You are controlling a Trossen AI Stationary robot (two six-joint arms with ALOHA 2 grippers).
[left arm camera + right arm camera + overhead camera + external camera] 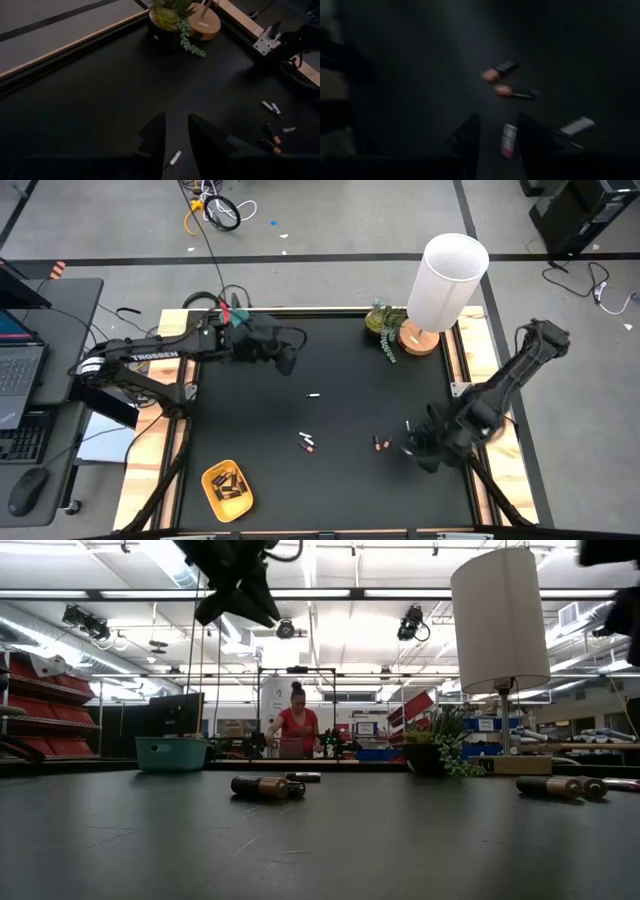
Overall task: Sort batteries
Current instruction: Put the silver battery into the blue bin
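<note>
Black matting covers the counter point(330, 480), and the batteries lie scattered across its middle. Some are already in the yellow tray point(212, 476) at the near left corner. Loose ones remain: a pale battery point(313, 394) near the centre, a pair point(307, 442) closer to the front, and a dark pair point(380, 443) with orange ends toward the right.

One more cell matters most. In the right wrist view a pale battery with a pink end point(508, 140) sits right between the right hand's fingers point(466, 137), its long axis running roughly along them and away from the wrist. The right hand point(413, 446) hangs low over the counter just right of the dark pair; its fingers stand a little apart, and whether they pinch that cell or merely straddle it I cannot tell. The dark pair lies just beyond it, crosswise to the fingers.

The left hand point(285, 360) waits high over the far left of the counter, fingers slightly parted and empty; the central pale battery shows between its fingers in its own view point(174, 158).

By my judgement the right arm is nearer the right-hand cluster, the left arm the central cell.
</note>
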